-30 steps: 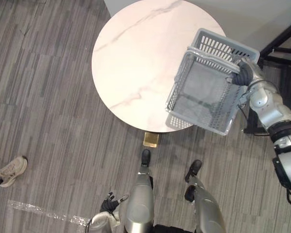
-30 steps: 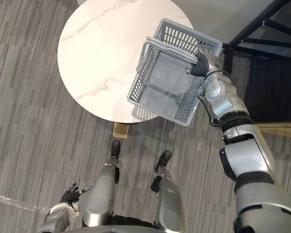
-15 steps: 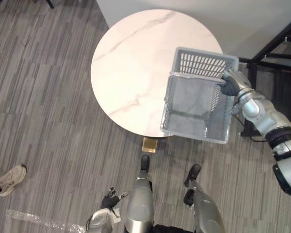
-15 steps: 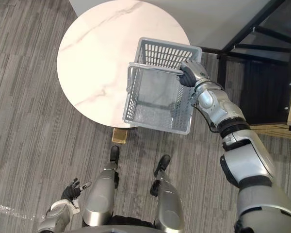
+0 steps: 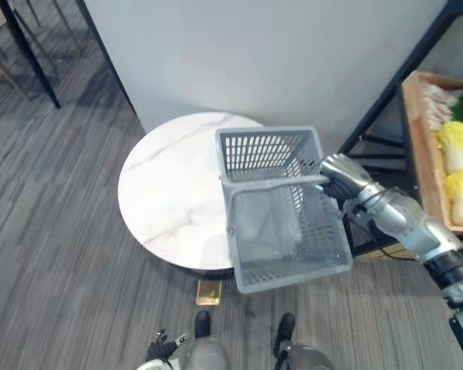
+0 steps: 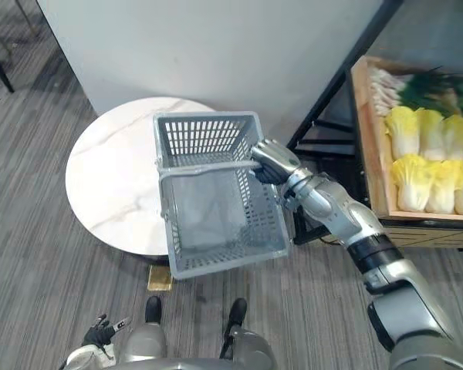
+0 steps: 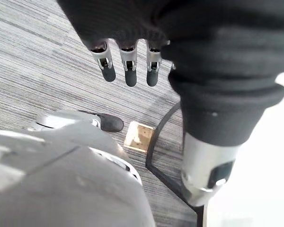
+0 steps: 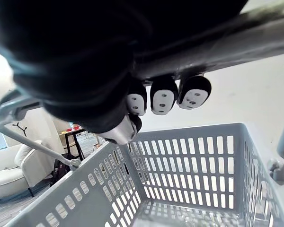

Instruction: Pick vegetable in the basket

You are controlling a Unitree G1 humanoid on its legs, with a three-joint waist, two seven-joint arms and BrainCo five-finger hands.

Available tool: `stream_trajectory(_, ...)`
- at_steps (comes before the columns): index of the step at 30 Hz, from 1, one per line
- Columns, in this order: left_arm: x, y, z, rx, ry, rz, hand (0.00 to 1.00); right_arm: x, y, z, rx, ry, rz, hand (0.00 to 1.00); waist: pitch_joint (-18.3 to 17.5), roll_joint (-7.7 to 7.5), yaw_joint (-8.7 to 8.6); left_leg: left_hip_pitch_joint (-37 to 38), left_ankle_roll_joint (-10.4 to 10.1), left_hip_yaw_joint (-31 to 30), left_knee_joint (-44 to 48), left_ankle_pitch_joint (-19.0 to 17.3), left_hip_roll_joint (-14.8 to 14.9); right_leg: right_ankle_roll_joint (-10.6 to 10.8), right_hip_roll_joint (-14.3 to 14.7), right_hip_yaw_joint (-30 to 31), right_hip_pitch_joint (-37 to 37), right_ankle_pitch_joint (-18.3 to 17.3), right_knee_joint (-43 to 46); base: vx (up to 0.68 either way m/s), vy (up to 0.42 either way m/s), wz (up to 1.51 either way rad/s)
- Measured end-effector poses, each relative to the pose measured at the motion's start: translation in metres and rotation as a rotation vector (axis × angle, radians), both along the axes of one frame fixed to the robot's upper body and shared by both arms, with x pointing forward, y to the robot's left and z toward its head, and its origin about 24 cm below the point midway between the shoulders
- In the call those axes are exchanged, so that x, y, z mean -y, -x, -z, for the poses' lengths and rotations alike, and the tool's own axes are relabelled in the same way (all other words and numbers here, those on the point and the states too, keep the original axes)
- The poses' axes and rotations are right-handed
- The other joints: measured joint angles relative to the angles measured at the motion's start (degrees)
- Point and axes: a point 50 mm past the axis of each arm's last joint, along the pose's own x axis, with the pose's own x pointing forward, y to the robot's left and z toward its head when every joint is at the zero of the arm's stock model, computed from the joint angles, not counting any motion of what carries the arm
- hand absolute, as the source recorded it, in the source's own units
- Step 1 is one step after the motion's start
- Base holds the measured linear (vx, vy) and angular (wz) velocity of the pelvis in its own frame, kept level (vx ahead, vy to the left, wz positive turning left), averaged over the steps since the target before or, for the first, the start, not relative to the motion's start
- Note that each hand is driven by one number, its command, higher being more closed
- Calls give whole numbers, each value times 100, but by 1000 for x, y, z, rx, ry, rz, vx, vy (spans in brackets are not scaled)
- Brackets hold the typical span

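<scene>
Your head turned right and brought the cabbages (image 6: 417,181) on the wooden shelf (image 6: 370,146) into view, still apart from the empty basket (image 6: 204,139), whose handle your right robot hand (image 6: 272,163) kept gripped over the desk's (image 6: 108,185) edge, while your left robot hand (image 7: 129,66) hung loosely open.

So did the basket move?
Yes. The basket, held by the right hand, has turned and now hangs farther past the table's near edge.

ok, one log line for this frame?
right hand: shut on handle | basket: empty, held above table edge | left hand: open, low | cabbages: on shelf, untouched
</scene>
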Motion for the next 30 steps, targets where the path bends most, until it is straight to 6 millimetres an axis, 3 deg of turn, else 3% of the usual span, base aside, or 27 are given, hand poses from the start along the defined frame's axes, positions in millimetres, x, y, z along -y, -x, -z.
stream_trajectory(10, 6, 38, 13, -137, 43, 22, 0, 9, 40, 48, -262, 76, -65, 100, -536, 128, -223, 303, -24, 274, -165, -18, -34, 48, -14, 247, 86, -12, -18, -11, 2, -11)
stream_trajectory(16, 7, 57, 17, -201, 45, -11, 0, 22, 46, 56, -304, 68, -18, 100, -662, 304, -350, 484, -28, 481, -152, -102, -39, 57, 4, 454, 162, -9, -4, 2, 2, -17)
stream_trajectory(21, 12, 57, 18, -191, 54, -17, 0, 48, 51, 58, -308, 12, 121, 100, -619, 388, -480, 186, 59, 525, 1243, -895, 97, 141, -109, 645, -83, -531, 995, 7, 41, -15)
stream_trajectory(23, 12, 57, 18, -192, 57, -13, 0, 59, 55, 62, -302, -37, 196, 100, -584, 386, -493, 38, 81, 624, 1820, -1215, 179, 156, -113, 792, -233, -565, 1305, -22, 122, -38)
stream_trajectory(26, 6, 56, 17, -202, 43, 4, 0, 66, 62, 64, -277, -114, 270, 100, -525, 303, -661, -205, 219, 948, 2443, -1627, 211, 217, -137, 1086, -496, -459, 1389, -89, 141, -62)
stream_trajectory(27, -1, 55, 15, -203, 23, 18, 0, 62, 62, 61, -259, -131, 265, 100, -473, 182, -700, -233, 367, 1212, 2510, -1698, 167, 22, -153, 1255, -644, -337, 1161, -193, 180, -120)
stream_trajectory(28, -3, 56, 15, -214, 10, 34, 0, 59, 63, 61, -250, -143, 258, 100, -412, 190, -691, -146, 519, 1592, 2224, -1609, 225, -759, -239, 647, -524, -689, 693, -241, 166, -164)
stream_trajectory(29, 1, 54, 16, -204, 21, 27, 0, 56, 63, 59, -234, -139, 244, 100, -355, 314, -643, -66, 592, 2014, 2009, -1496, 420, -990, -323, 8, -756, -884, 1328, -283, 181, -155)
stream_trajectory(30, 0, 53, 15, -201, 18, 21, 0, 52, 63, 56, -209, -133, 226, 100, -271, 331, -651, -50, 600, 2233, 2001, -1474, 535, -1029, -464, -507, -962, -928, 2364, -184, 142, -123)
